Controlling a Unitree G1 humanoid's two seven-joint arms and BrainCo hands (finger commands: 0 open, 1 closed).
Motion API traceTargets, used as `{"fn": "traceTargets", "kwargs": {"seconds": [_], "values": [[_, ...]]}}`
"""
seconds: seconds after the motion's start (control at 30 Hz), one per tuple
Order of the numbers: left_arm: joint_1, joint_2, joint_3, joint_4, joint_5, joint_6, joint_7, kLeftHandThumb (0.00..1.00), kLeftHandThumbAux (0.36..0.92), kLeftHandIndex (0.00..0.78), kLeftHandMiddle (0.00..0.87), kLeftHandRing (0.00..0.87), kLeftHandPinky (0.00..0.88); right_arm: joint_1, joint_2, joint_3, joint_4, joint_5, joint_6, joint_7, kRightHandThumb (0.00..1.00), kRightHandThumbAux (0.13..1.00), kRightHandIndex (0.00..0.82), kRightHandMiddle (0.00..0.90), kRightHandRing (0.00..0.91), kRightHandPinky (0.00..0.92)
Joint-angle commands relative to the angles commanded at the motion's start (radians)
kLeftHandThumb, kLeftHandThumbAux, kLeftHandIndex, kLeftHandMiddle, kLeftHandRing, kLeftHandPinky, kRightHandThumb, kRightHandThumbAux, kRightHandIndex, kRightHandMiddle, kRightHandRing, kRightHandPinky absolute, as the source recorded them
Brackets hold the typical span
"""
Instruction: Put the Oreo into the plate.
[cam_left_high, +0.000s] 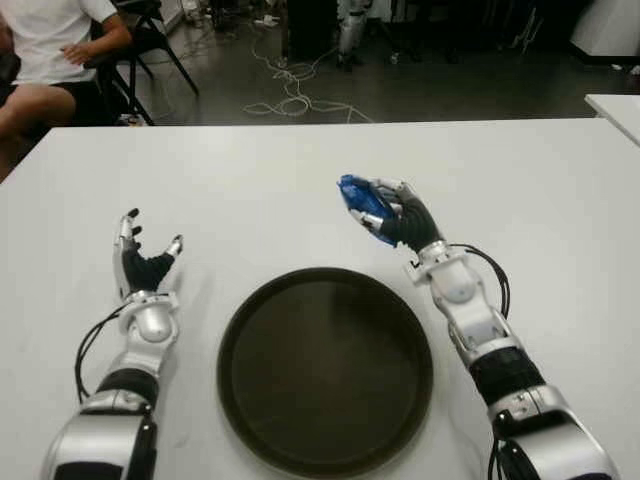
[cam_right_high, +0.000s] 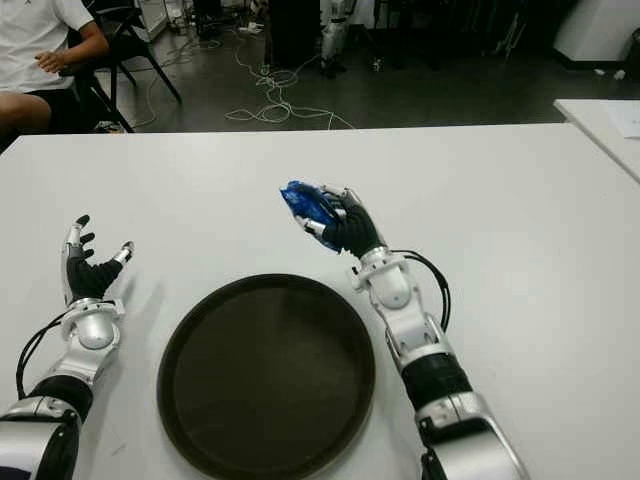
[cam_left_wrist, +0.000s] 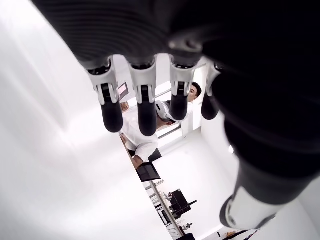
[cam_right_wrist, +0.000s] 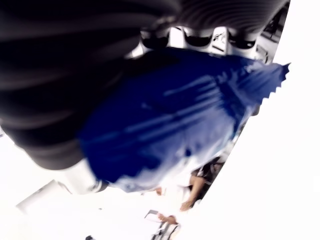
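Right hand (cam_left_high: 395, 213) grips the Oreo packet (cam_left_high: 361, 203) beyond the plate (cam_left_high: 325, 370).

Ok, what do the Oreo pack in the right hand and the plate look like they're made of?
The Oreo pack looks like thin glossy blue plastic film: it creases in the right hand's grip and has a zigzag-cut sealed end. The plate looks like hard dark brown plastic or melamine, smooth, with a raised rim and a dull sheen; metal can't be ruled out. The left hand shows open left of the plate.
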Motion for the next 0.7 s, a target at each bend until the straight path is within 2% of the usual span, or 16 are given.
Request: {"fn": "traceTargets", "kwargs": {"seconds": [0.37, 0.7], "values": [[-0.003, -0.001, 0.005, 0.004, -0.004, -0.006, 0.003, 0.312, 0.779, 0.125, 0.101, 0.128, 0.197, 0.013, -0.003, -0.005, -0.053, 0.036, 0.013, 0.073, 0.696, 0.721, 0.44, 0.808, 0.816, 0.807], [-0.002, -0.003, 0.006, 0.001, -0.005, 0.0, -0.003, 0.272, 0.763, 0.111, 0.096, 0.116, 0.178, 0.03, -0.026, 0.014, -0.134, 0.068, 0.083, 0.196, 0.696, 0.719, 0.44, 0.809, 0.816, 0.806]]}}
